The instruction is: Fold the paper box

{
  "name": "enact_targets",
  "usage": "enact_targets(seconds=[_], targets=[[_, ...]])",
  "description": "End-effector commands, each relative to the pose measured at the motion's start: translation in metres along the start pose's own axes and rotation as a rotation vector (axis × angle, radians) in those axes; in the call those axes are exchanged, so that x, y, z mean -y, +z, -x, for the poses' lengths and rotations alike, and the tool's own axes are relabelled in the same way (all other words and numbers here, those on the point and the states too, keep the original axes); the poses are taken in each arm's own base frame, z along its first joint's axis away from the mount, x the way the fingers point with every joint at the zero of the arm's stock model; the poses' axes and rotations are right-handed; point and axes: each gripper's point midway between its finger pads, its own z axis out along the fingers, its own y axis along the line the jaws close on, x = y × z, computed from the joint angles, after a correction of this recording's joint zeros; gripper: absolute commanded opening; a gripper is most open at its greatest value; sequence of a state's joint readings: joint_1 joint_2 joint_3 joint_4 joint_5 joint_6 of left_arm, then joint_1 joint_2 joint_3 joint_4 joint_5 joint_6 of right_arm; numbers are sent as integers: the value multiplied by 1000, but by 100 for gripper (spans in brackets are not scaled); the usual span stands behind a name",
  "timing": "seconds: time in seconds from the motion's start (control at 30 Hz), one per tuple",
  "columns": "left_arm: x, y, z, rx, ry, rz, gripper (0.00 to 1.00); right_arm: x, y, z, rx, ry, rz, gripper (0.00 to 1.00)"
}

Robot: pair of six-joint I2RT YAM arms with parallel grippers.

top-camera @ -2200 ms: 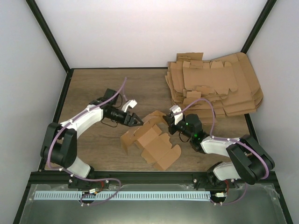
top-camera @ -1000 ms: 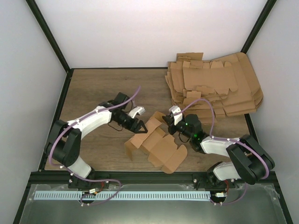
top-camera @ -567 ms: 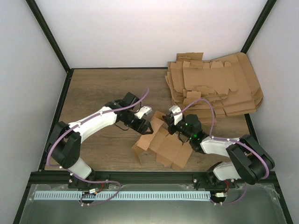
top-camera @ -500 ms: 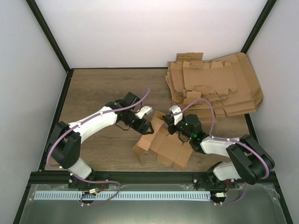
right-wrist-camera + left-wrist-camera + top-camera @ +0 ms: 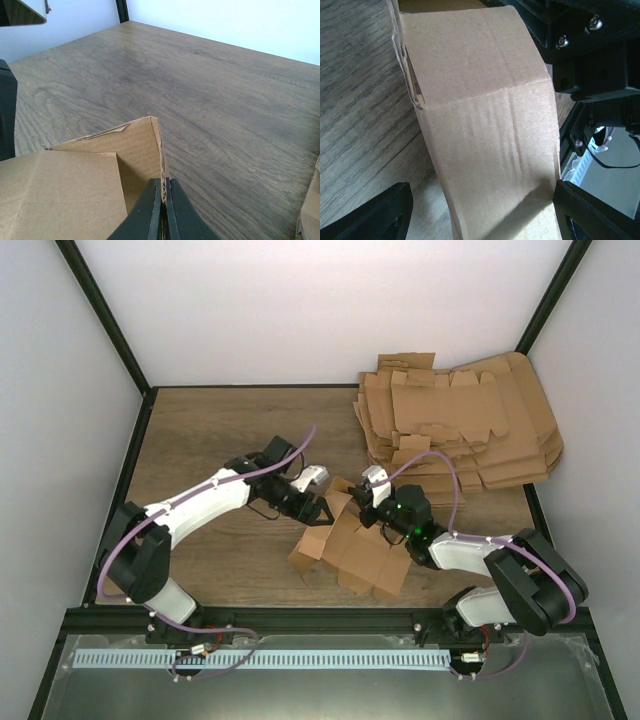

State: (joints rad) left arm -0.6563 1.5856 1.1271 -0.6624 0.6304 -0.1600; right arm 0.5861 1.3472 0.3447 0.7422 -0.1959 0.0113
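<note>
The paper box (image 5: pixel 352 548) is a brown die-cut sheet, partly folded, lying at the table's front middle between the two arms. My left gripper (image 5: pixel 318 514) is at its left upper edge. In the left wrist view this gripper (image 5: pixel 480 220) is open wide, and a bent panel of the box (image 5: pixel 485 125) fills the space between its fingers (image 5: pixel 380 215). My right gripper (image 5: pixel 363 508) is at the box's upper right corner. In the right wrist view it (image 5: pixel 162 184) is shut on the edge of an upright flap (image 5: pixel 135 145).
A pile of flat brown cardboard sheets (image 5: pixel 465 425) lies at the back right, close behind the right arm. Bare wooden table (image 5: pixel 210 430) lies to the left and behind. A black frame edge (image 5: pixel 300 612) runs along the front.
My left arm has swung right to the box and pushed its left panels rightward. The box has bunched closer to the right gripper, which has kept its hold.
</note>
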Motion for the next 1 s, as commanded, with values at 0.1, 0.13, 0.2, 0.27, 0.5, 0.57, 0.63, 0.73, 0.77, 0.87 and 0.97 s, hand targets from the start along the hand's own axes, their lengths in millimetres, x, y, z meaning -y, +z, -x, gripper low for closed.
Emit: enact_targets(seconds=[0.1, 0.13, 0.2, 0.27, 0.5, 0.57, 0.63, 0.73, 0.77, 0.87, 0.97], targets=[[5, -15, 6, 17, -12, 51, 80, 1, 0, 23, 66, -26, -24, 1], [3, -16, 5, 14, -14, 60, 80, 0, 0, 23, 66, -29, -26, 1], [1, -16, 5, 11, -18, 75, 79, -2, 2, 23, 60, -38, -27, 1], [1, -17, 6, 10, -20, 82, 77, -3, 4, 22, 55, -44, -27, 1], [16, -17, 8, 3, -11, 6, 76, -1, 5, 22, 51, -47, -42, 1], [20, -15, 8, 1, -8, -20, 76, -1, 5, 22, 52, -47, -43, 1], [21, -14, 8, -3, -10, -25, 76, -1, 5, 22, 52, -48, -44, 1], [25, -13, 8, -10, -10, -49, 76, 0, 5, 22, 50, -47, -50, 1], [25, -12, 8, -13, -12, -54, 76, 0, 5, 21, 49, -47, -51, 1], [17, -12, 7, -32, -19, -2, 74, -1, 4, 23, 54, -49, -50, 1], [5, -13, 7, -46, -29, 74, 71, -1, 4, 23, 57, -48, -50, 1]])
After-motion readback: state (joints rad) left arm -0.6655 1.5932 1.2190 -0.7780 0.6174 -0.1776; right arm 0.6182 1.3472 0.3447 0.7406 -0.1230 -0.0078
